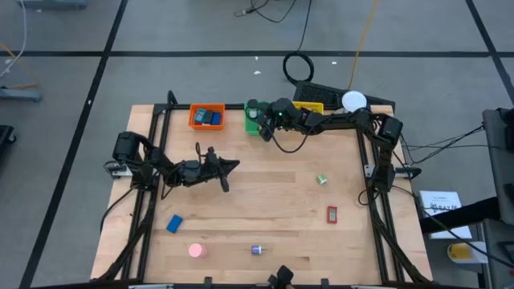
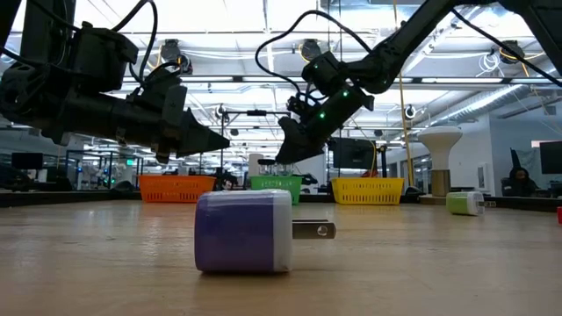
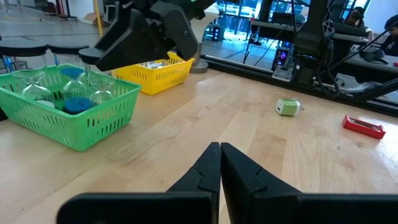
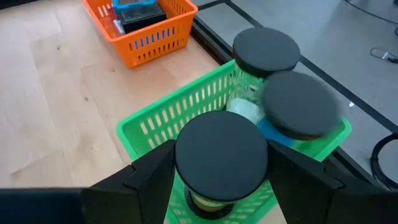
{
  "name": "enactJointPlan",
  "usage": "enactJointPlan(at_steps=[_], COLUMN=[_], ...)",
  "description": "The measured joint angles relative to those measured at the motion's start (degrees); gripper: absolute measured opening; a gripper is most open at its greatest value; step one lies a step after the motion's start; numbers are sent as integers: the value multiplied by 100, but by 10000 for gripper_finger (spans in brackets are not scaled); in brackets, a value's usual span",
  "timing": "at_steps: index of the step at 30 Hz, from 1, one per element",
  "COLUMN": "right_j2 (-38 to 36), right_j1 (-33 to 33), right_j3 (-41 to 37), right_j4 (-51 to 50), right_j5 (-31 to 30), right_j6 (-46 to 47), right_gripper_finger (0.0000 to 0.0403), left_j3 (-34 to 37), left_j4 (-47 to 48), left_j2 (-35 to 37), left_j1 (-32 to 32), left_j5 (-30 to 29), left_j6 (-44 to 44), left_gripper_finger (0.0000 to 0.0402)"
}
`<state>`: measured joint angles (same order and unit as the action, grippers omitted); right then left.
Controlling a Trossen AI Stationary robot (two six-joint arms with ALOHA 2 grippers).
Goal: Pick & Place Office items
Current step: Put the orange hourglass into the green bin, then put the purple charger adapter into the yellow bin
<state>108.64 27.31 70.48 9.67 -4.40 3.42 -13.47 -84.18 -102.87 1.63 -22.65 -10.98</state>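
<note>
My right gripper (image 4: 221, 171) hangs over the green bin (image 4: 155, 121) at the table's far edge, its fingers either side of an upright clear timer with a round black cap (image 4: 221, 154). Two more black-capped timers (image 4: 266, 50) stand in that bin. My left gripper (image 1: 231, 166) waits shut and level above the table's middle left, touching nothing. Loose on the table lie a blue block (image 1: 174, 223), a pink round piece (image 1: 197, 250), a purple-and-white plug (image 2: 243, 230), a green piece (image 1: 321, 180) and a red piece (image 1: 332, 213). My right gripper is still part open, with the timer between its two fingers (image 4: 152, 177), just below the top cap (image 4: 221, 154), not yet gripped. The fingers slant down from the table's right side. The timer stands upright, its lower end (image 4: 205, 205) down inside the green bin.
An orange bin (image 1: 207, 117) with dark and blue pieces stands left of the green one, a yellow bin (image 1: 309, 107) to its right. A white-domed stand (image 1: 354, 101) is at the far right corner. Metal frame rails run along both table sides.
</note>
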Motion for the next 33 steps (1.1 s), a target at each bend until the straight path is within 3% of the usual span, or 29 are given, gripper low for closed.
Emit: enactJointPlan(at_steps=[14, 22, 28, 33], right_j2=[-33, -50, -640, -1420], right_j1=[0, -11, -68, -224], right_j3=[-4, -4, -5, -86], right_j4=[-22, -180, -608, -1363], right_j5=[-26, -341, -467, -468], right_j6=[-19, 6, -163, -291], right_gripper_finger=[241, 280, 296, 287], left_j3=[0, 0, 0, -2], left_j4=[0, 1, 43, 57], left_j2=[0, 0, 0, 0], left_j1=[2, 1, 2, 0], left_j5=[-2, -2, 1, 7], left_j6=[5, 8, 12, 4], left_gripper_finger=[17, 17, 17, 17])
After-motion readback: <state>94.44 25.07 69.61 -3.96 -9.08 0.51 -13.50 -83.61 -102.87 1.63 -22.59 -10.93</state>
